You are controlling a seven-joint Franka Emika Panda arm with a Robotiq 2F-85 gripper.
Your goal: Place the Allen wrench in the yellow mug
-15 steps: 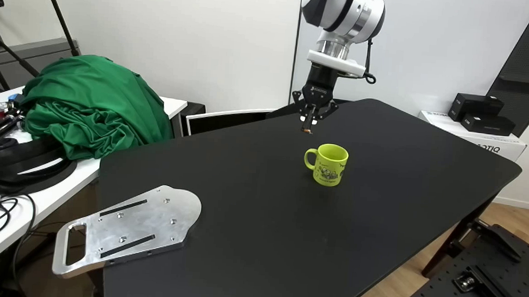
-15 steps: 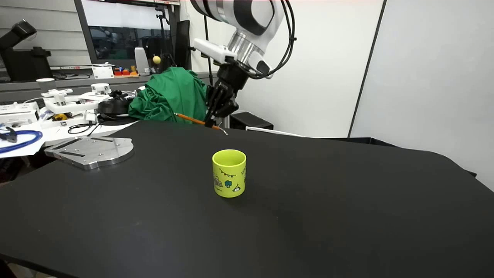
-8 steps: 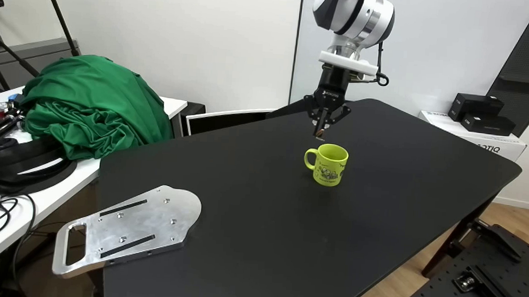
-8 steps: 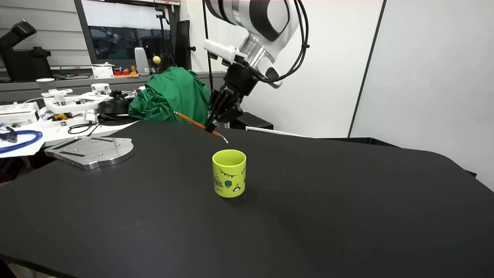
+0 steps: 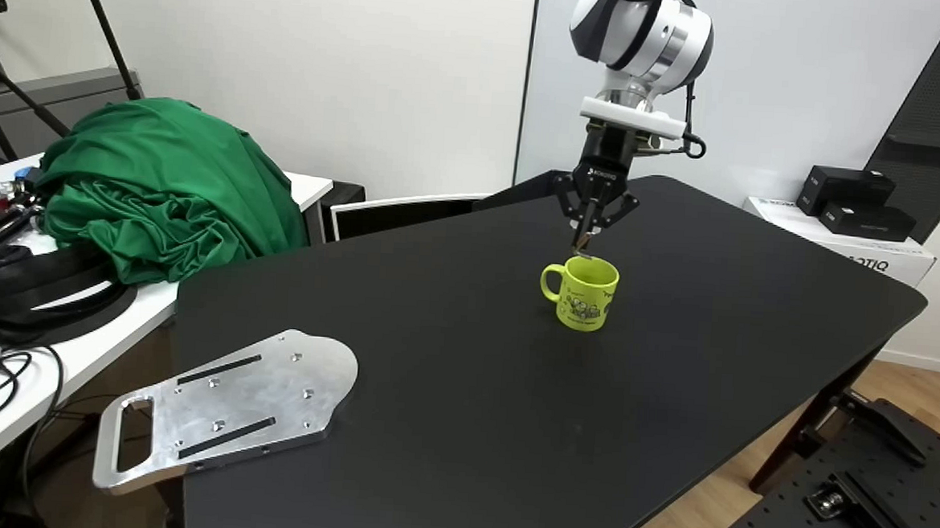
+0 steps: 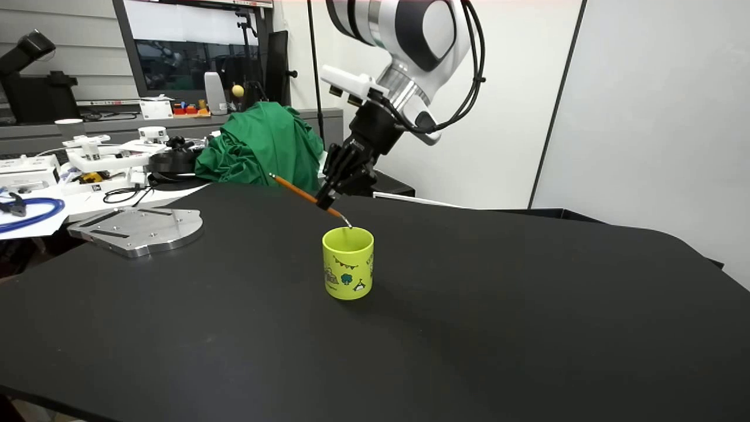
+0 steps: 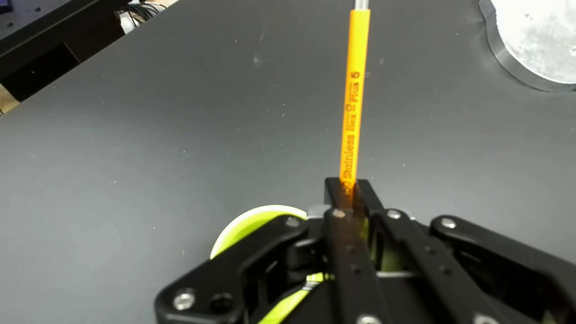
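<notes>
The Allen wrench is a thin orange rod (image 6: 297,190) with bare metal ends and printed lettering, seen only in part in the wrist view (image 7: 353,99). My gripper (image 6: 326,202) is shut on it, with the fingertips (image 7: 332,191) pinching it near its lower end. The rod tilts, its upper end towards the green cloth and its short bent metal end low at the mug's back rim. I cannot tell whether that end is inside the opening. The yellow mug (image 6: 348,272) stands upright on the table, handle showing in an exterior view (image 5: 587,301). In the wrist view the gripper partly hides the mug (image 7: 265,218).
A silver metal plate with a handle slot (image 5: 262,402) lies at the black table's (image 5: 461,424) edge. A green cloth heap (image 5: 168,188) covers a white side table. White and black boxes (image 5: 849,236) stand beyond the table.
My gripper has moved right and down in both exterior views, carrying the wrench to the mug. The rod tilts more steeply, its lower end now at the rim. The mug has not moved.
</notes>
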